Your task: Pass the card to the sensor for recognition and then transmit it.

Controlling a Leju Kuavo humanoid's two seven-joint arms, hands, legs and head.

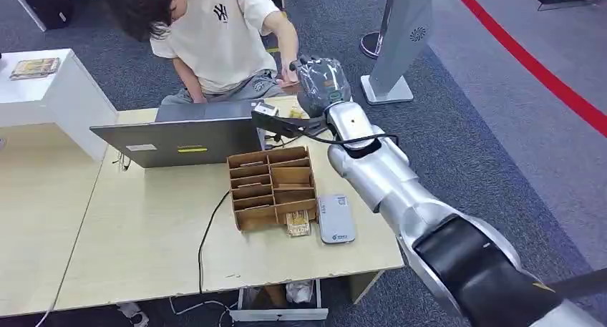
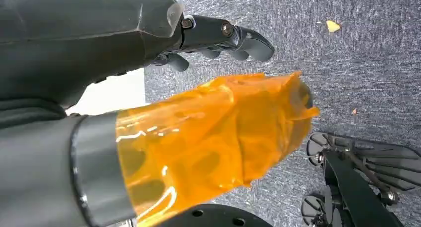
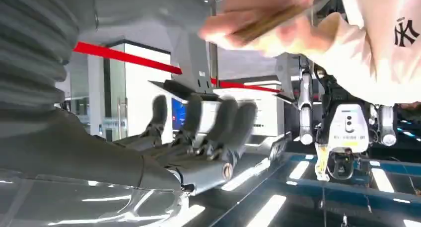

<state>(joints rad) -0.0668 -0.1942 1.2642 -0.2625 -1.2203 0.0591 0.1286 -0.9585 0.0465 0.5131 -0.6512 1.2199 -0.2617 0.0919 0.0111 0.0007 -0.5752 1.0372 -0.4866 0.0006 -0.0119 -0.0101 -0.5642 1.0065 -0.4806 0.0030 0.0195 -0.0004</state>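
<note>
My right arm reaches across the table, and my right hand (image 1: 323, 85) is raised at its far edge in front of a seated person (image 1: 215, 37). In the right wrist view the person's hand (image 3: 250, 11) pinches a thin tan card (image 3: 265, 23) just beyond my fingers (image 3: 218, 122). Those fingers are bent at the knuckles with nothing between them. The grey-white card sensor (image 1: 336, 218) lies flat on the table near the front right. My left hand (image 2: 164, 78) hangs over grey carpet, its thumb wrapped in orange film, and holds nothing.
A cardboard organizer (image 1: 273, 186) with several compartments stands mid-table, with a loose card (image 1: 298, 223) at its front. Behind it is an open laptop (image 1: 182, 137), and a black cable (image 1: 207, 234) runs toward the front edge. A white kiosk stand (image 1: 397, 41) rises beyond the table.
</note>
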